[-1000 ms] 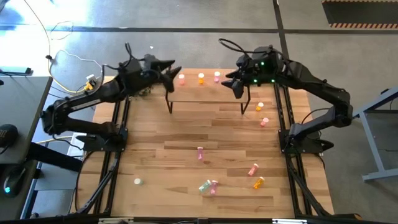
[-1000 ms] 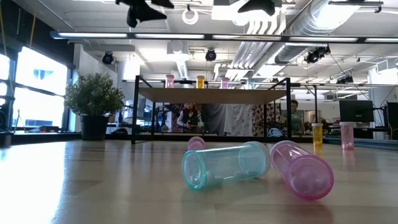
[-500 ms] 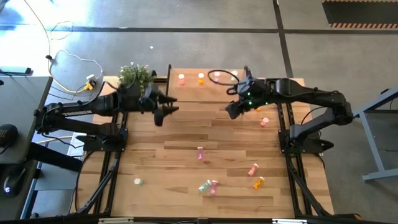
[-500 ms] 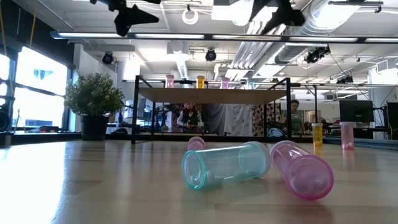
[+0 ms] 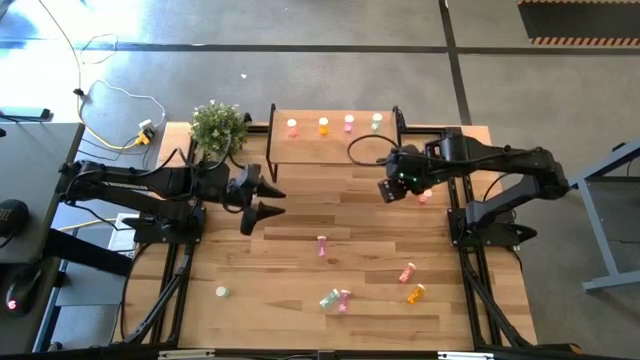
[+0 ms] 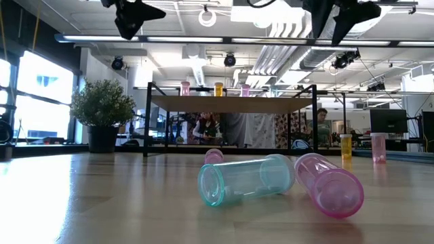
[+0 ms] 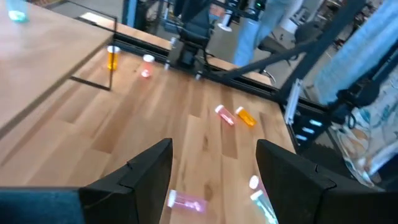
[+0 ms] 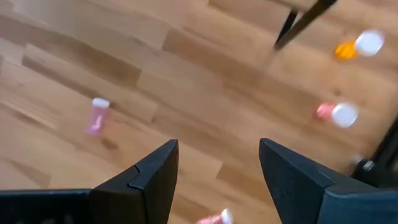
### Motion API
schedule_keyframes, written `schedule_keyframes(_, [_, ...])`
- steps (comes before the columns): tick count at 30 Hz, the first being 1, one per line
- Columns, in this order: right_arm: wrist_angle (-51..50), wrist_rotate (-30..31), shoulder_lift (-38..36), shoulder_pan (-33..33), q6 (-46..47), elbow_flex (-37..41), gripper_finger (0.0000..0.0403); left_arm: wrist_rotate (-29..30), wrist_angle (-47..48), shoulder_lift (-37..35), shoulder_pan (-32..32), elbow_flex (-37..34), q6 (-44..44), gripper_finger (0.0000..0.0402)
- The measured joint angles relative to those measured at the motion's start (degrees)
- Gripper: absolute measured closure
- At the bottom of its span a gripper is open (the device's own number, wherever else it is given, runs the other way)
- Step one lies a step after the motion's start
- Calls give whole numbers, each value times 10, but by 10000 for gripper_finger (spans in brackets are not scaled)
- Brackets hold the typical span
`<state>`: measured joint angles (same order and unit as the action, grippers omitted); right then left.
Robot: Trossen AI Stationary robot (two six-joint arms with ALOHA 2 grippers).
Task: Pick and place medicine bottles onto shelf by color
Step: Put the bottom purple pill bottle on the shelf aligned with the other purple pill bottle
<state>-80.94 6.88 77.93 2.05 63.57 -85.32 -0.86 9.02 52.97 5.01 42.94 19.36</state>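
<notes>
Wooden planking fills the tabletop [image 5: 300, 320], and reading it as a clock face from overhead, the nearest medicine bottles lie toward six o'clock: a green bottle [image 5: 329, 298] touching a pink one [image 5: 344, 300], with an orange bottle [image 5: 415, 293] and a pale red one [image 5: 406, 272] near five, and a lone light cap [image 5: 221, 292] toward seven. Closer to the centre lies another pink bottle [image 5: 322, 246]. Farther out, the left gripper [image 5: 258, 198] hangs at about ten o'clock and the right gripper [image 5: 392, 188] at about two; both have swung back from the shelf over the last second, and both show spread fingers with nothing between them. That retreat reads as a delivery just finished, so the next pick probably starts among the scattered bottles. At twelve o'clock stands the shelf [image 5: 335, 150], now carrying four bottles in a row: pink [image 5: 292, 127], orange [image 5: 324, 126], pink [image 5: 349, 123] and a green one [image 5: 376, 121] that was hidden under the arms before. A potted plant [image 5: 218, 124] sits at eleven. Beyond the table the room shows exposed ducts, large windows and people working at distant desks.
</notes>
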Motion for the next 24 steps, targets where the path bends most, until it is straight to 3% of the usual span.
schedule_keyframes(16, [8,-36,44,-194,323,0,188,0,7,-6,-90,0,2,179])
schedule_keyframes(24, [120,-35,100,-258,411,0,188,0,21,-6,-111,0,16,179])
